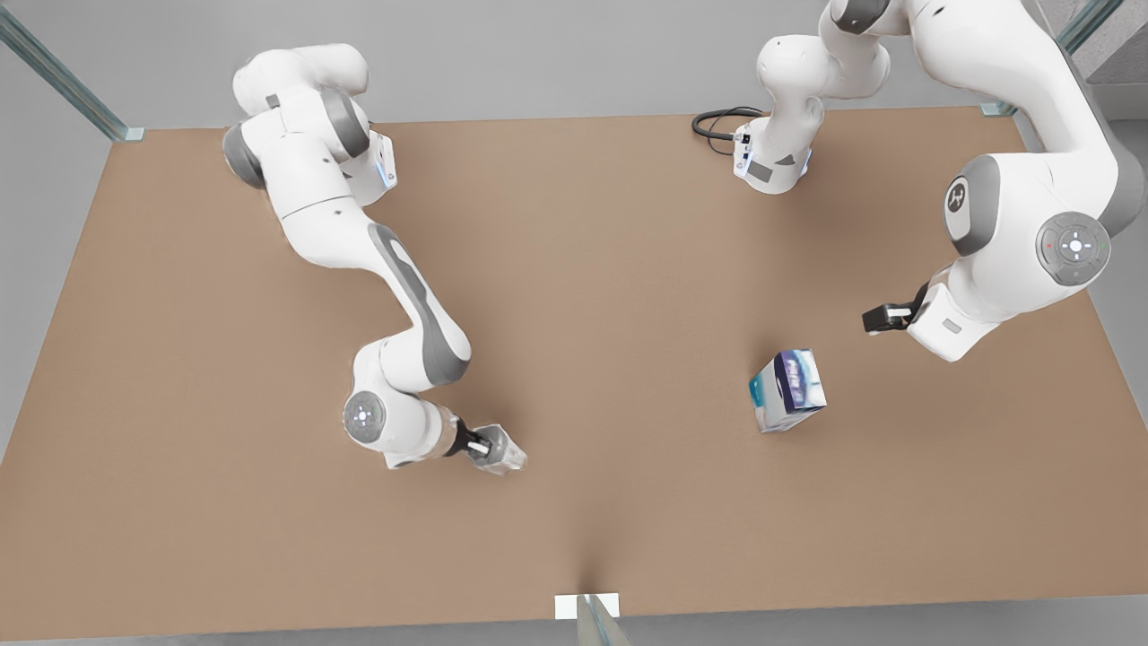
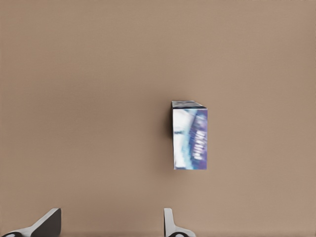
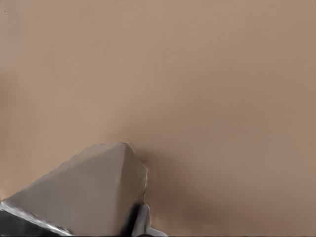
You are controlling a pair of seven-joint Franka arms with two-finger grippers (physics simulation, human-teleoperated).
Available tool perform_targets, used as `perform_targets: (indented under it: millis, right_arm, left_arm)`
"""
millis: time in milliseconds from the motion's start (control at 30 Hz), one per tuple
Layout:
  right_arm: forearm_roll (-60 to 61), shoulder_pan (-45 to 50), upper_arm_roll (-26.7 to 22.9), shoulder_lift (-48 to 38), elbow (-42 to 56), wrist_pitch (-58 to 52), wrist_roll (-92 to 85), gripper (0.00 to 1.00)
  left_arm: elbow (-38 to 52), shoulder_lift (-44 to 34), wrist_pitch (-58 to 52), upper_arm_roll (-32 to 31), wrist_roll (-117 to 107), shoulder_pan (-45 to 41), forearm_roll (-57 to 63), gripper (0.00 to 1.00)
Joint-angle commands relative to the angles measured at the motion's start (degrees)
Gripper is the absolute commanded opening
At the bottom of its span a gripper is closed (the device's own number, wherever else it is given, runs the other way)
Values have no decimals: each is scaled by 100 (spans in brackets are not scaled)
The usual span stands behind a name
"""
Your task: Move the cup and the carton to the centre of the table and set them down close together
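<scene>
The cup (image 1: 504, 456), pale grey and faceted, is near the front on the front view's left, with my right gripper (image 1: 489, 444) shut on it. In the right wrist view the cup (image 3: 89, 192) looms close over the table, with one finger (image 3: 143, 222) beside it. The carton (image 1: 787, 390), white with blue and purple print, stands on the table (image 1: 574, 269) on the front view's right. My left gripper (image 1: 883, 317) hovers open behind and to the right of it. From the left wrist the carton (image 2: 190, 136) lies ahead of the spread fingers (image 2: 170, 224).
A black cable (image 1: 717, 121) loops by the arm base at the back. A white marker (image 1: 587, 606) sits at the table's front edge. Glass posts stand at the back corners. Bare tabletop stretches between cup and carton.
</scene>
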Motion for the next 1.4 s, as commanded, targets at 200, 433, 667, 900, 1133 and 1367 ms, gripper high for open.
perform_targets:
  millis: [200,433,667,900,1133,1367]
  right_arm:
    - [1777,1469,-1597,894,723,31,35,21]
    - [1777,1496,-1694,973,811,40,27,100]
    - [1786,1487,-1685,973,811,31,27,100]
    - [1786,1584,-1676,832,802,-39,27,100]
    - [1725,1584,-1685,226,600,-57,27,100]
    - [-3364,-921,-129,-3404,-560,-3511,-3586,100]
  left_arm:
    - [132,-27,-26,-4,53,15,238,100]
    - [685,-27,-510,-558,-993,-46,186,100]
    - [615,281,378,-575,-1318,-266,1,100]
    - [615,562,1002,-549,-642,-529,-17,100]
    - [589,738,1002,-540,176,86,-25,100]
    - [-307,589,1608,-531,-18,-11,-122,100]
